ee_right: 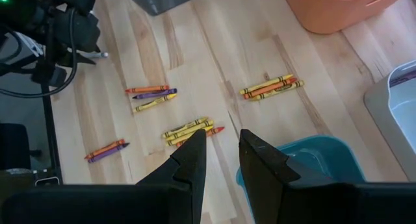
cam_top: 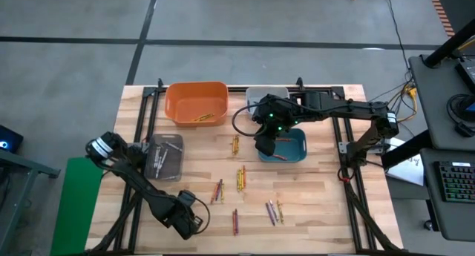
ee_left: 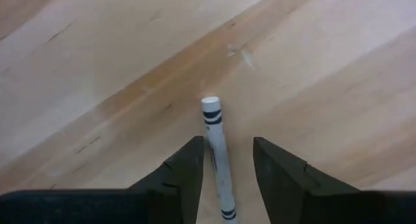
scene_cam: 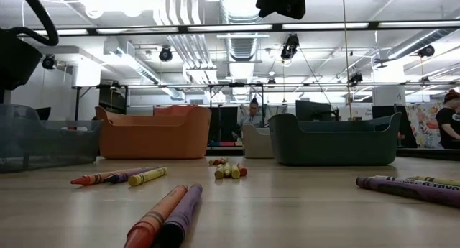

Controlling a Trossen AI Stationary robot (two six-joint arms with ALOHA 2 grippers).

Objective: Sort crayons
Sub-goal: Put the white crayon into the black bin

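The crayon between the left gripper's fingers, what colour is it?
White crayon with dark bands, clearest in the left wrist view.

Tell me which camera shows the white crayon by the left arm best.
The left wrist view: the white paper-wrapped crayon lies on bare wood between the left pincer's open fingers. The right wrist view shows only its tip; the high and low views do not show it.

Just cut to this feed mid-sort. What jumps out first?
The left gripper is low over the near left part of the table, its fingers apart around a white crayon lying on the wood. The right gripper hangs over the blue bin at the far right, fingers slightly apart and empty. Small clusters of crayons are scattered across the table's middle.
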